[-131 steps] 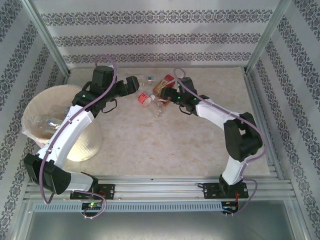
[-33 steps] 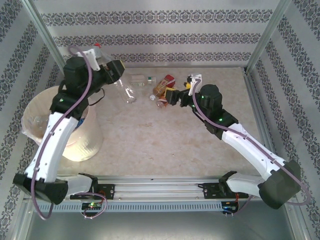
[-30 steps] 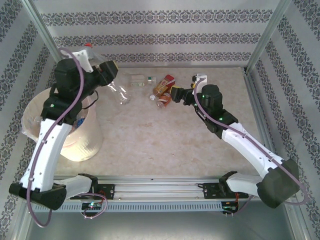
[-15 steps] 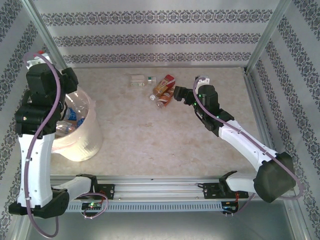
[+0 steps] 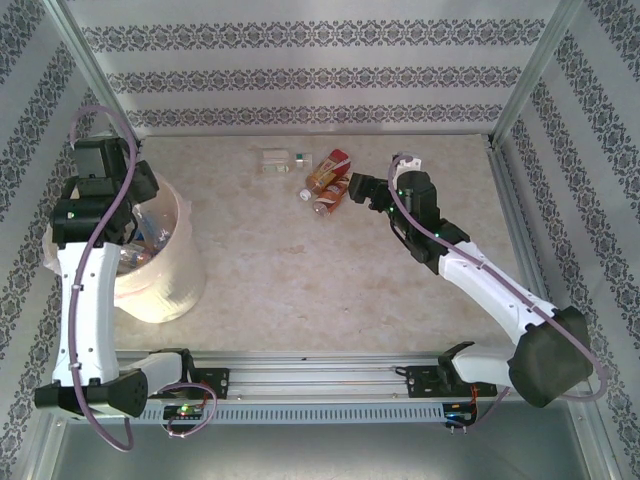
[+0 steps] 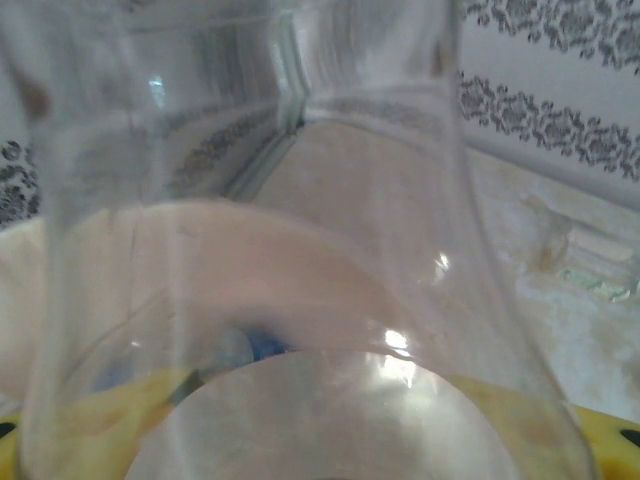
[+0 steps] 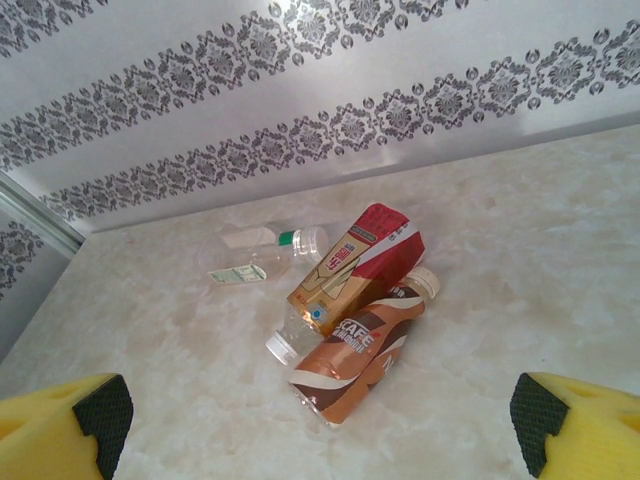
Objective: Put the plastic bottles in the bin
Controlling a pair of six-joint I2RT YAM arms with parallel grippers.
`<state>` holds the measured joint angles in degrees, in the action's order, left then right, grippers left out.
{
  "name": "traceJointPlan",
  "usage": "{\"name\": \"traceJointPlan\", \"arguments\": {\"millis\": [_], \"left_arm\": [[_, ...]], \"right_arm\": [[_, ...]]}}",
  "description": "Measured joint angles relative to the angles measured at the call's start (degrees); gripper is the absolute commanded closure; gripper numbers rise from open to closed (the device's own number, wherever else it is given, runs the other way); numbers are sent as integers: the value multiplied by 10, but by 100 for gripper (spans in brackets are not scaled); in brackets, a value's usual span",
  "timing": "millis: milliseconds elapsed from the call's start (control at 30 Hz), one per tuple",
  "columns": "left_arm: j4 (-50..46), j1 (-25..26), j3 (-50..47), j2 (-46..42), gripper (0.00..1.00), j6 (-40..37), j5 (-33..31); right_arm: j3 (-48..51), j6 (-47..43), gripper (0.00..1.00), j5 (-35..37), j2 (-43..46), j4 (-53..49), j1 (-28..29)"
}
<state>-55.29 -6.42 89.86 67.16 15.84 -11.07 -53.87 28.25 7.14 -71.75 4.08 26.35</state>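
Observation:
My left gripper (image 5: 143, 193) hangs over the bin (image 5: 188, 272), the cream bucket at the table's left, and is opening around a clear plastic bottle (image 6: 300, 200). That bottle sits between the yellow fingers (image 6: 55, 440), with the bin's pale pinkish inside showing through it. Several bottles (image 5: 140, 245) lie in the bin. My right gripper (image 5: 352, 188) stands open just right of a heap on the table: a brown-labelled bottle (image 7: 365, 345) and a red-and-gold one (image 7: 355, 255). A clear green-ringed bottle (image 7: 255, 250) lies behind them.
Patterned walls and metal frame posts (image 5: 95, 75) close in the table on three sides. The marble-look tabletop (image 5: 330, 280) stretches between the bin and the right arm (image 5: 480, 280). A rail (image 5: 320, 380) carries both arm bases at the near edge.
The left arm has swung left from the table's back, carrying the clear bottle to above the bin. The right gripper has stayed open by the heap, rising and moving aside.

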Motion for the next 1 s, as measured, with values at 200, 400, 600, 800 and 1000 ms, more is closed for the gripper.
{"name": "traceJointPlan", "arguments": {"millis": [200,400,600,800,1000], "left_arm": [[2,-8,-31,4,15,5,63],[-10,-9,-24,25,4,24,90],[-16,-12,-4,28,2,36,99],[-18,-16,15,28,1,48,140],[-6,-16,25,25,0,64,195]], "right_arm": [[4,1,2,3,7,0,0],[5,2,2,3,7,0,0],[5,6,2,3,-2,0,0],[4,11,2,3,-12,-9,0],[3,21,2,-2,-20,-12,0]]}}
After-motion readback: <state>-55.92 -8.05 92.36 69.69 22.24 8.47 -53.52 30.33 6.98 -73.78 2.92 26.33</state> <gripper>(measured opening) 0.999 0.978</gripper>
